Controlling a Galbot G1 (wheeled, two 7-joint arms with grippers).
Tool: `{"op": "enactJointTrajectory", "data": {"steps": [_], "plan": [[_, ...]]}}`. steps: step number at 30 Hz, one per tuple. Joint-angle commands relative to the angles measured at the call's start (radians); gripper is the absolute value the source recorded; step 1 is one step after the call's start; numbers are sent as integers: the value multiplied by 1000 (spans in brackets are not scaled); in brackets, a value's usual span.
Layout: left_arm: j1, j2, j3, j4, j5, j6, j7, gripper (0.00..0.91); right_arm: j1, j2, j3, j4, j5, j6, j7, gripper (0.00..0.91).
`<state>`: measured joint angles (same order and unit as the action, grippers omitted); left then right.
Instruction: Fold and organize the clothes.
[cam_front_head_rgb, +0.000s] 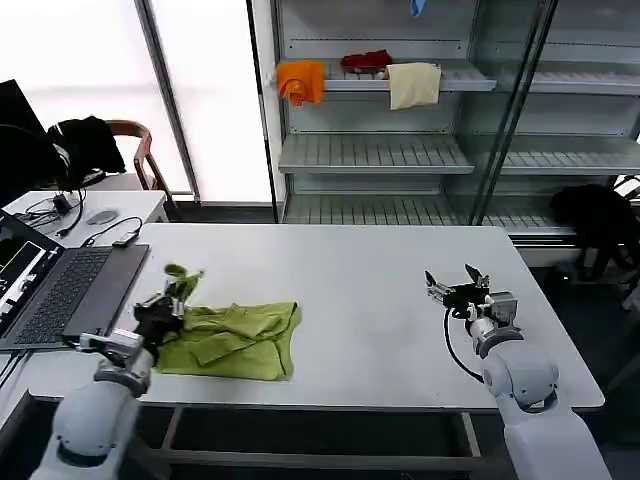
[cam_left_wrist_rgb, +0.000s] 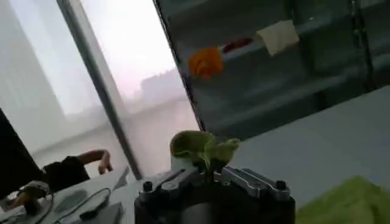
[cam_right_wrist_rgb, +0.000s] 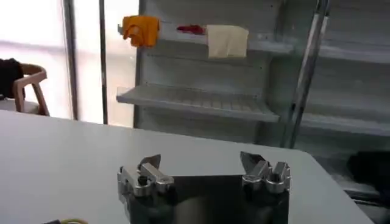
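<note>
Soft matt cotton T-shirt (cam_front_head_rgb: 235, 340), smooth matt table (cam_front_head_rgb: 370, 290), metal hand fingers (cam_right_wrist_rgb: 141, 178)

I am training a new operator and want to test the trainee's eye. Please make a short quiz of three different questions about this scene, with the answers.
1. True or false: the left gripper is shut on a part of the yellow-green T-shirt.
2. Multiple choice: where is the right gripper? A) over the bare white table, open and holding nothing; B) pressing on the T-shirt; C) on the laptop.
3. Short answer: what lies on the top shelf behind the table?

Key
1. True: a bunch of the cloth stands up from its closed fingers, lifted above the rest of the shirt.
2. A.
3. An orange cloth, a red cloth and a cream cloth.
</note>
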<state>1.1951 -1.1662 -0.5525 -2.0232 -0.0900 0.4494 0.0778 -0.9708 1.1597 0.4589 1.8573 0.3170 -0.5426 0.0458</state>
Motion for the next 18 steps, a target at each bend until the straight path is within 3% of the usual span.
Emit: {"op": "enactJointTrajectory", "data": {"steps": [1, 18], "plan": [[-18, -135, 218, -48, -11, 81, -80, 0, -3, 12, -6, -6, -28, 3, -5, 907], [-24, -221, 273, 81, -2, 103, -129, 10, -5, 39, -14, -11, -49, 2, -3, 907]]}}
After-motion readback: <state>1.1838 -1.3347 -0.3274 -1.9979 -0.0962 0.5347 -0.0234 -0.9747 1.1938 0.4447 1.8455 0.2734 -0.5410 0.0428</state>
